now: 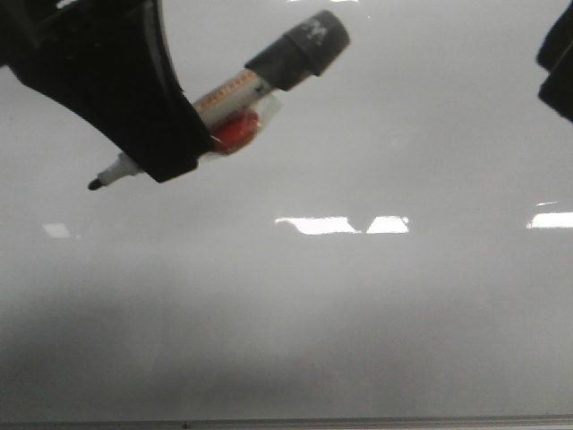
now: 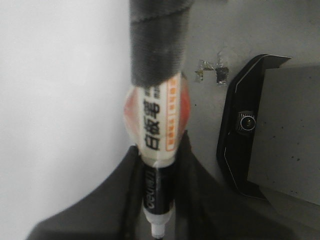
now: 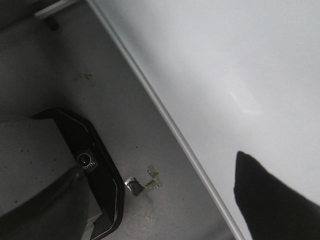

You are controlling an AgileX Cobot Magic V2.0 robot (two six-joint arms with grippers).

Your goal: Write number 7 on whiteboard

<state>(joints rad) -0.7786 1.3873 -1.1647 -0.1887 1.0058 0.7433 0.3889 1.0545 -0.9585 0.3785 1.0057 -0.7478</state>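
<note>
The whiteboard (image 1: 340, 305) fills the front view, glossy grey-white with bright reflections and a thin metal bottom edge. No number 7 or other black mark shows on it. My left gripper (image 1: 148, 134) is at the upper left, shut on a whiteboard marker (image 1: 237, 94) with a dark taped rear end. The marker's black tip (image 1: 94, 184) points down-left over the board; I cannot tell whether it touches. In the left wrist view the marker (image 2: 159, 125) sits between the fingers of the left gripper (image 2: 159, 200). My right gripper (image 1: 560, 63) is at the upper right edge, and in its wrist view it (image 3: 160, 210) is open and empty.
A black camera mount (image 2: 250, 140) stands on the grey table beside the board, also in the right wrist view (image 3: 95, 170). Bits of tape (image 3: 142, 182) lie near it. The board's metal edge (image 3: 165, 120) runs diagonally, with the whiteboard (image 3: 240, 60) beyond it.
</note>
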